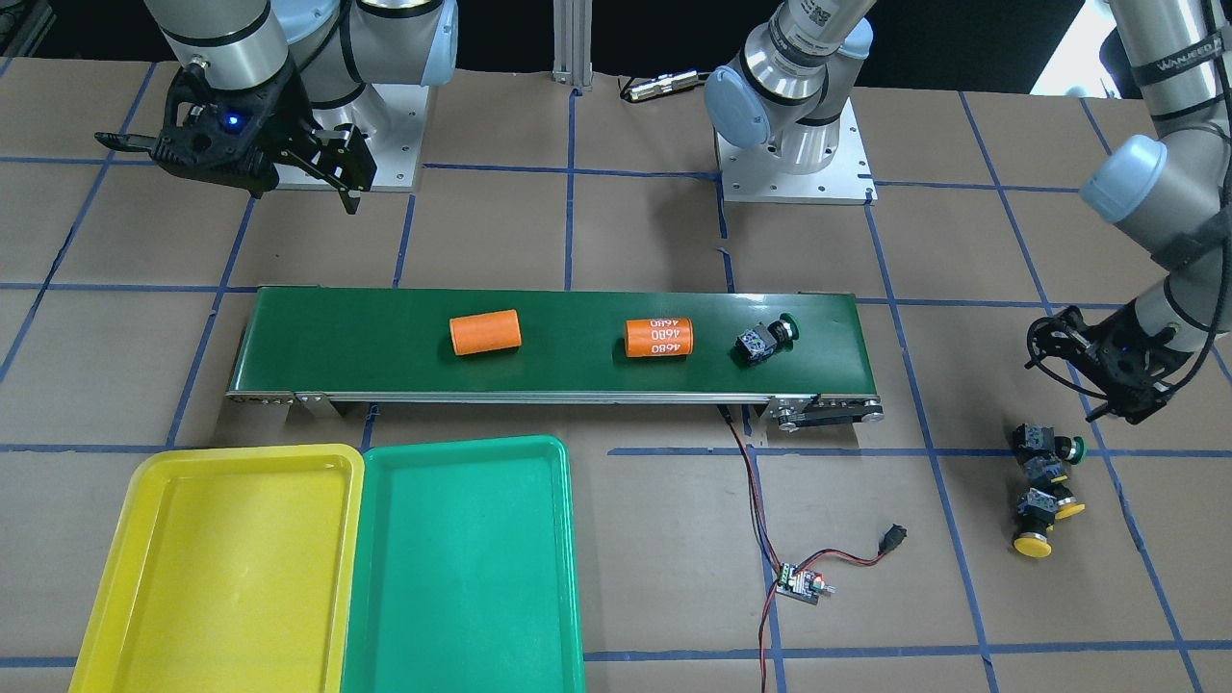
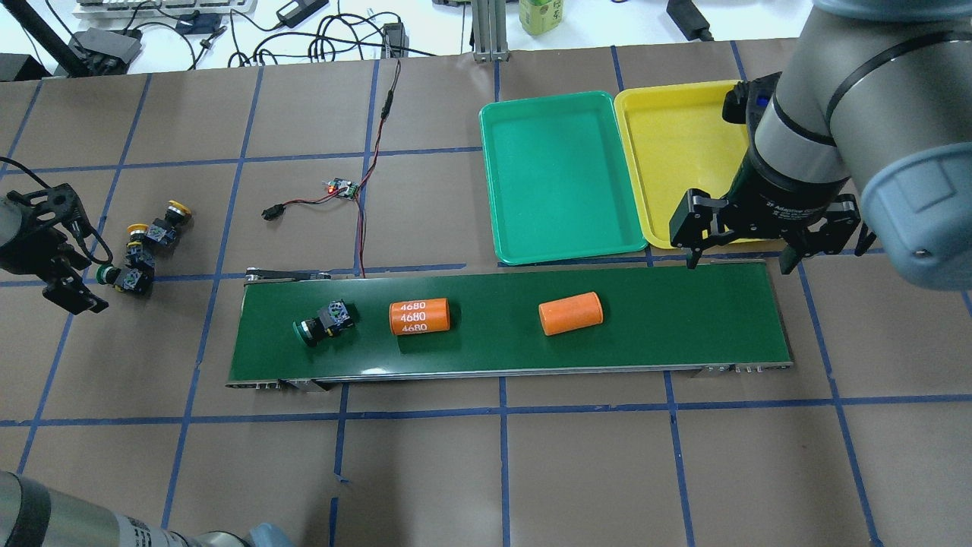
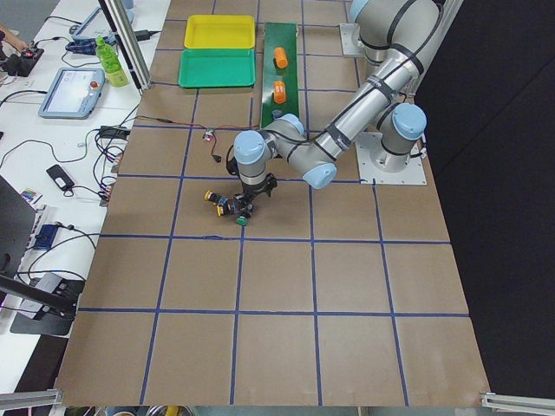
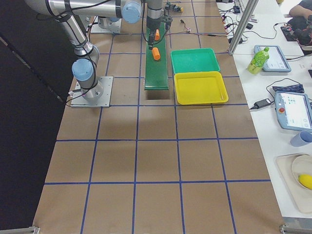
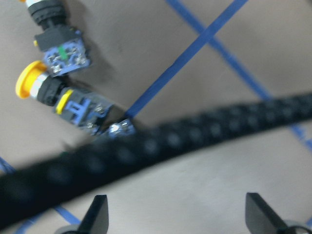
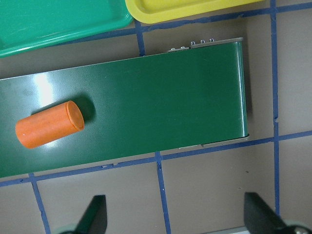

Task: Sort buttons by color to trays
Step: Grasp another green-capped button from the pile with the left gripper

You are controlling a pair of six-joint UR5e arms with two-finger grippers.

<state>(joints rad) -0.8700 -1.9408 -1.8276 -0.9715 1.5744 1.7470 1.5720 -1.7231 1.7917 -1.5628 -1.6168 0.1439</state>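
One green-capped button (image 1: 763, 339) lies on its side near the conveyor's end on my left. Three more buttons cluster on the table off that end: one green-capped (image 1: 1049, 445) and two yellow-capped (image 1: 1054, 481) (image 1: 1032, 525). My left gripper (image 1: 1068, 380) is open and empty, just beside this cluster on the robot side. Two of these buttons (image 5: 73, 105) show in the left wrist view behind a blurred cable. The yellow tray (image 1: 221, 568) and green tray (image 1: 462, 568) lie side by side, both empty. My right gripper (image 2: 738, 258) is open and empty over the belt's other end.
The dark-green conveyor (image 1: 577, 366) carries two orange cylinders, one plain (image 1: 485, 331) and one marked 4680 (image 1: 659, 338). A small controller board (image 1: 802, 582) with red and black wires lies on the table between the trays and the button cluster.
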